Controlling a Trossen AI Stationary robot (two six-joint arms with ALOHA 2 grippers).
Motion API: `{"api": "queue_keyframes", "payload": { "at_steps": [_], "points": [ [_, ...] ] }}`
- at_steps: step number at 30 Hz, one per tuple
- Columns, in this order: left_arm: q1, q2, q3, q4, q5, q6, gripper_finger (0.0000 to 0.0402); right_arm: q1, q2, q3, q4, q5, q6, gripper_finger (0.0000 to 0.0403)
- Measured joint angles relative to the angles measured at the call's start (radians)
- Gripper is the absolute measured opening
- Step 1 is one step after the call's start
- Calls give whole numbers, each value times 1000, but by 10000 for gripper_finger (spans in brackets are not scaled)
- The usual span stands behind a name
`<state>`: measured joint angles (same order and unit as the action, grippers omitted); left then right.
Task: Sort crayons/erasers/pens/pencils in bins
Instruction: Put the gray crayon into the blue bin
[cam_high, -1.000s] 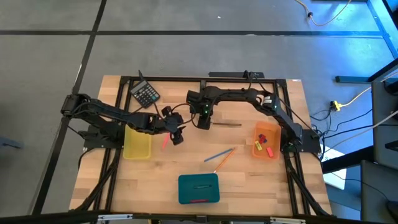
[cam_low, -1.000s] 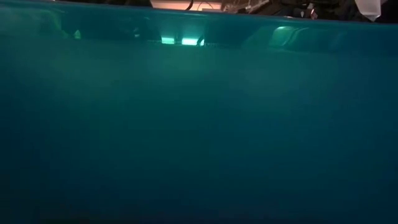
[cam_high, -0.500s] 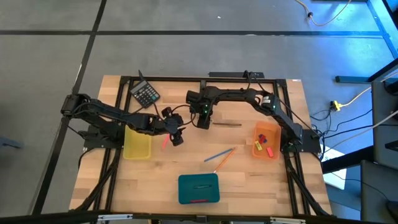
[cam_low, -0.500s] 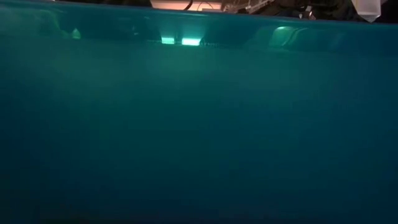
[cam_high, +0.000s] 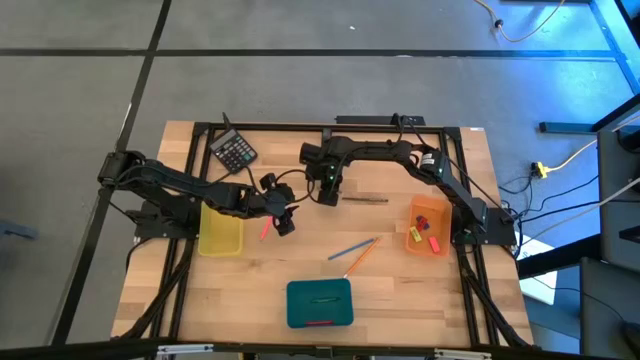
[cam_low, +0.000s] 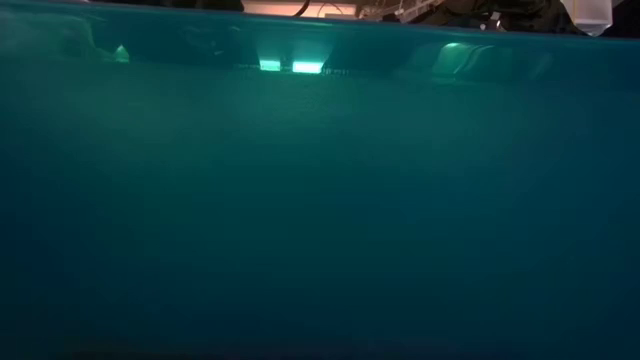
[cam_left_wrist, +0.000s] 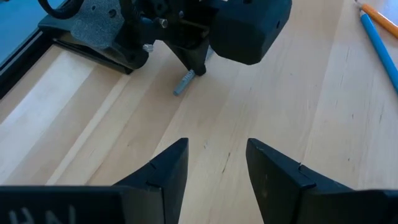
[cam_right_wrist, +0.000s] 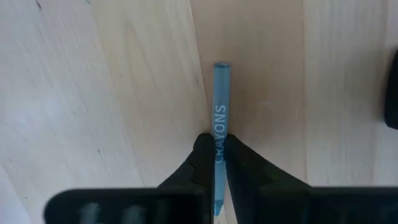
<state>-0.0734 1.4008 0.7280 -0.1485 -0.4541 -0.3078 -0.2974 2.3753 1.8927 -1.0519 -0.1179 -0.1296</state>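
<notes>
- The right gripper is down at the table near its middle back, fingers pinched on a blue crayon marked "CRAYONS" that lies flat on the wood.
- The left gripper hovers just beside the yellow bin, fingers apart and empty; a reddish stick, possibly a crayon, lies under it.
- A blue pen and an orange pencil lie side by side mid-table.
- The orange bin holds erasers; the teal bin sits at the front.
</notes>
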Motion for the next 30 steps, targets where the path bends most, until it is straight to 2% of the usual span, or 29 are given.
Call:
{"api": "queue_keyframes", "payload": {
  "at_steps": [9, 16, 23, 30],
  "points": [
    [0, 0, 0, 0, 0, -3, 156, 0, -3, 6, -6, -15, -13, 17],
    [-3, 0, 0, 0, 9, -5, 156, 4, 8, 99, -93, -16, -36, 9],
    [-36, 0, 0, -17, 11, -27, 156, 22, -61, 122, -120, -65, -41, 1],
    [-48, 0, 0, -72, 10, -63, 156, 75, -111, 123, -145, -68, -33, 1]
  ]
}}
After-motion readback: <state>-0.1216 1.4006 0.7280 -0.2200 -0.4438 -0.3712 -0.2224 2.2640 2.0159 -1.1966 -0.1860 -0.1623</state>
